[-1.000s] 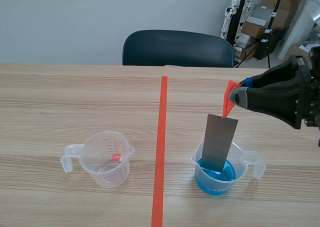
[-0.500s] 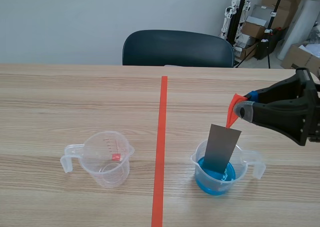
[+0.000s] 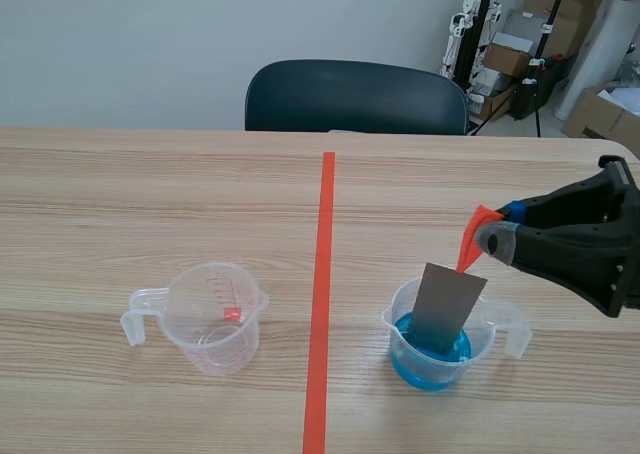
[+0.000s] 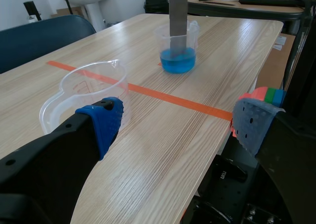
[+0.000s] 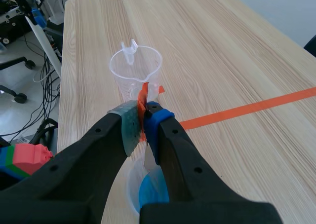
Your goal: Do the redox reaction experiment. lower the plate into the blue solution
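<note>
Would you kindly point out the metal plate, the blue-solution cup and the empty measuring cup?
metal plate (image 3: 447, 304), scene view, middle of its grey face.
blue-solution cup (image 3: 428, 375), scene view, its front wall.
empty measuring cup (image 3: 215, 348), scene view, its front wall.

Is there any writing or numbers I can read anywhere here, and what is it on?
Empty measuring cup: red scale printing, too small to read.
Cardboard boxes in the background: any labels too blurred to read.
Grey plate: no writing.
Nothing else carries text.
</note>
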Robot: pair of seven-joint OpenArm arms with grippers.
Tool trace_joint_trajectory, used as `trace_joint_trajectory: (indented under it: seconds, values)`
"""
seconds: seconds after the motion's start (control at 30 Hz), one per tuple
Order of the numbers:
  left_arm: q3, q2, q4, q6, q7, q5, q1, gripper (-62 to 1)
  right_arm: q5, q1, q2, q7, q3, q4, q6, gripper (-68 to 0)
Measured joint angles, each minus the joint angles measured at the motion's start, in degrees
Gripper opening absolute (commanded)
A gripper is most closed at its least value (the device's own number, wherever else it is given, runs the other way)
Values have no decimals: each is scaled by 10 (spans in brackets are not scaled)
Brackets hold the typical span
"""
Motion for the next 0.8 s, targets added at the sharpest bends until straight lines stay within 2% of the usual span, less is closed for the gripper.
trace_joint_trajectory:
  seconds: [0.1, 0.23, 0.37, 0.67, 0.8]
  values:
    - [0, 0, 0, 0, 0, 0, 0, -131, -7, -9, 0, 5, 0, -1, -19, -677]
    - [0, 0, 0, 0, 0, 0, 0, -131, -7, -12, 0, 12, 0, -5, -20, -677]
    - [0, 0, 0, 0, 0, 0, 0, -131, -7, -17, 0, 16, 0, -6, -47, -677]
    - [0, 0, 0, 0, 0, 0, 0, -131, -7, -17, -1, 40, 0, -46, -47, -677]
    - [0, 0, 0, 0, 0, 0, 0, -131, -7, -17, -17, 42, 0, -65, -49, -677]
